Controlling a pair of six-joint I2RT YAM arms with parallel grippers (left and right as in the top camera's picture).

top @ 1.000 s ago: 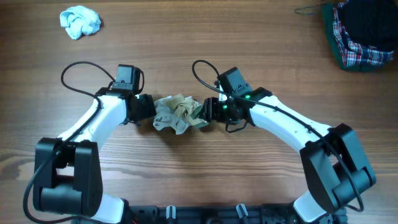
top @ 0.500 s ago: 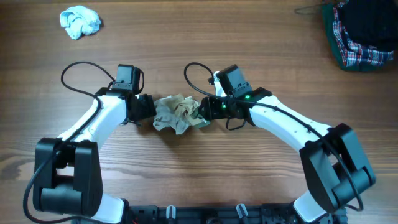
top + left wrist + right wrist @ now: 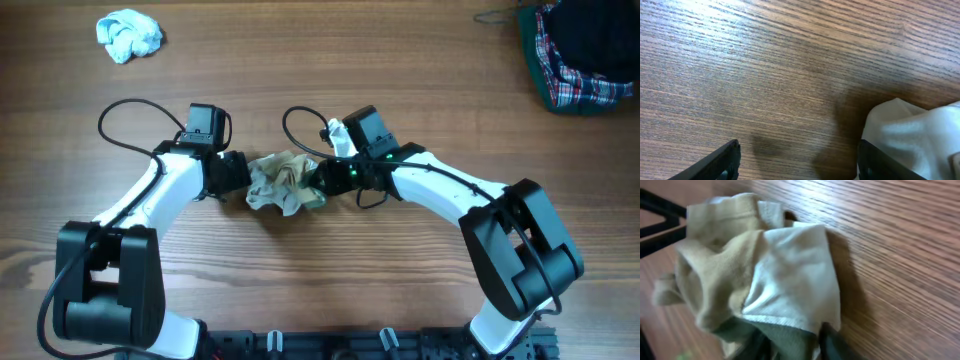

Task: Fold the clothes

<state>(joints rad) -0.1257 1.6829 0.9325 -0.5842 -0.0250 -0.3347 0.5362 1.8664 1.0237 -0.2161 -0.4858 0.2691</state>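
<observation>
Here the left pincer (image 3: 799, 161) stands apart just beside the crumpled beige cloth (image 3: 287, 183) on the bench (image 3: 420, 80); the right pincer (image 3: 322, 181) touches its opposite edge, grip unclear.

Check tan garment (image 3: 286, 183): crumpled into loose wad, unfolded, lying at centre of your overhead view. Beige outer folds, pale patch on one side, olive part at lower right edge. Light-blue cloth (image 3: 129, 35): wadded, far left, well apart. Plaid clothes (image 3: 580, 55): heaped far right, partly cropped.
</observation>
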